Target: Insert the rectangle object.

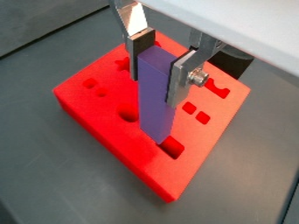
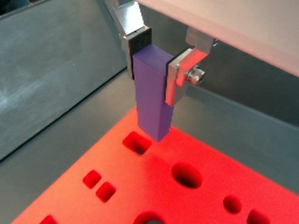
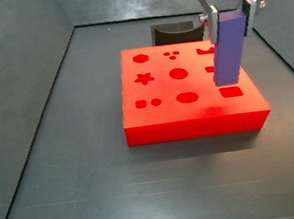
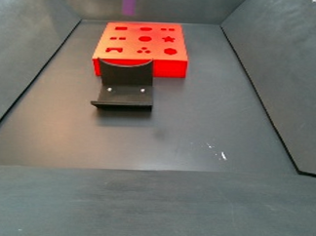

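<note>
My gripper is shut on the rectangle object, a long purple-blue bar, and holds it upright by its upper end. Both wrist views show this, with the gripper clamped on the bar. The bar's lower end hangs just above the top of the red block, next to a rectangular hole. In a side view the bar stands over the rectangular hole near the block's front right corner, below the gripper. In the far side view only the bar's lower part shows above the block.
The red block has several other shaped holes, such as a star and an oval. The dark fixture stands on the floor right beside the block, and it also shows in a side view. Grey walls enclose the floor.
</note>
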Motion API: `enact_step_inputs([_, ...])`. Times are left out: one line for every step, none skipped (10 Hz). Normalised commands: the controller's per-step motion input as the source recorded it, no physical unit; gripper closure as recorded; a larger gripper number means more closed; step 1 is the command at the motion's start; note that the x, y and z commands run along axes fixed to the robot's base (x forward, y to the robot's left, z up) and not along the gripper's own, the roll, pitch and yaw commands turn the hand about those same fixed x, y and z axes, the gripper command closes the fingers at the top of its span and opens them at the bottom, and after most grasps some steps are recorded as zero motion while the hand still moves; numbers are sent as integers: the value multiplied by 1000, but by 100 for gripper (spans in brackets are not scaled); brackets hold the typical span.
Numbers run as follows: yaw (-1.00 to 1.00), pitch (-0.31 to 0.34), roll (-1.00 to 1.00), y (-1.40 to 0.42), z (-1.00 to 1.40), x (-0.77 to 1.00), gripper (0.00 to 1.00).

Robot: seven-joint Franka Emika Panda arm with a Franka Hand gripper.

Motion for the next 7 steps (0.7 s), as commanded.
enact_step_inputs([177, 203, 374, 263, -257, 937, 100])
enact_step_inputs([323, 196, 300, 209, -337, 806, 100])
enact_step_inputs([414, 169, 234, 137, -371, 720, 100])
enact_step_inputs([423, 200, 210, 0, -217, 694, 100])
enact_step_inputs([346, 257, 189, 0, 0, 660, 100])
enact_step_inputs([303, 234, 120, -89, 163, 717, 100])
enact_step_inputs([166, 266, 193, -157, 129, 700, 100])
